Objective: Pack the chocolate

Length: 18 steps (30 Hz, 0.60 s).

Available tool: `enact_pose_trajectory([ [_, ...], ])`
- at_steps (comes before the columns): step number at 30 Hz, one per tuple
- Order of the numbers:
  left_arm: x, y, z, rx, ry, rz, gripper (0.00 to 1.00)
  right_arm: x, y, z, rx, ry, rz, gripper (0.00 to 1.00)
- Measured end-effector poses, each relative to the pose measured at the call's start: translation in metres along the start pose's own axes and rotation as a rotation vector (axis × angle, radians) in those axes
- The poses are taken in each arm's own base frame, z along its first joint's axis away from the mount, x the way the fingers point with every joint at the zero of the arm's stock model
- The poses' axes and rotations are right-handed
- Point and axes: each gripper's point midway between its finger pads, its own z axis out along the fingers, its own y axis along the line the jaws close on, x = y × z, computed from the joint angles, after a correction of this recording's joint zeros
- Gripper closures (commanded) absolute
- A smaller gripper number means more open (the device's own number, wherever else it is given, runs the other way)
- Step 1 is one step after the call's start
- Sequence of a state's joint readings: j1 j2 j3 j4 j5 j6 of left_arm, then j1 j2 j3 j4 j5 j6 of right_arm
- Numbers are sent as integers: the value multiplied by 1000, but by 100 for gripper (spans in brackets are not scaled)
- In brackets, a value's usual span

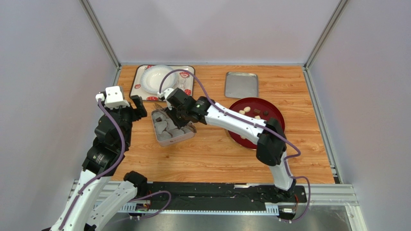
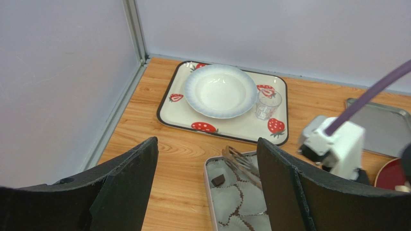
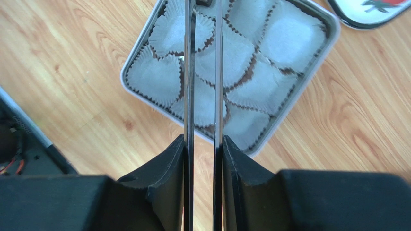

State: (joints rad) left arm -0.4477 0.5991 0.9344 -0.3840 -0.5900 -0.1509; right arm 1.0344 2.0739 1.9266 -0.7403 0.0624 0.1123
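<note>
One small dark brown square chocolate lies in the silver rectangular metal tin. Cream-white and brown lumps sit on the round red plate. My right jaws pinch thin metal tongs; my left jaws are spread wide.

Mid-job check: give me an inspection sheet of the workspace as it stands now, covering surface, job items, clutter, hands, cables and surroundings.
Surface: wooden table; no spills seen.
Job's things: tin lined with paper cups, one dark chocolate piece inside; other chocolates on the red plate.
Clutter: strawberry tray carrying a bowl and a glass; flat metal tray at the back.
Hands: left hand open and empty, left of the tin; right hand shut on tongs above the tin.
Cables: purple cable from the right arm arcs above the strawberry tray; no snag seen.
Surroundings: pale walls on three sides.
</note>
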Motion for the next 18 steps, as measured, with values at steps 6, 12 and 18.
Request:
enact_pose_trajectory([
  [6, 0, -1, 0, 6, 1, 0, 17, 2, -23, -57, 39, -46, 85, 69],
  [12, 0, -3, 0, 15, 1, 0, 17, 56, -76, -87, 167, 28, 227, 69],
  [18, 1, -4, 0, 25, 3, 0, 17, 121, -121, -120, 299, 120, 378, 69],
])
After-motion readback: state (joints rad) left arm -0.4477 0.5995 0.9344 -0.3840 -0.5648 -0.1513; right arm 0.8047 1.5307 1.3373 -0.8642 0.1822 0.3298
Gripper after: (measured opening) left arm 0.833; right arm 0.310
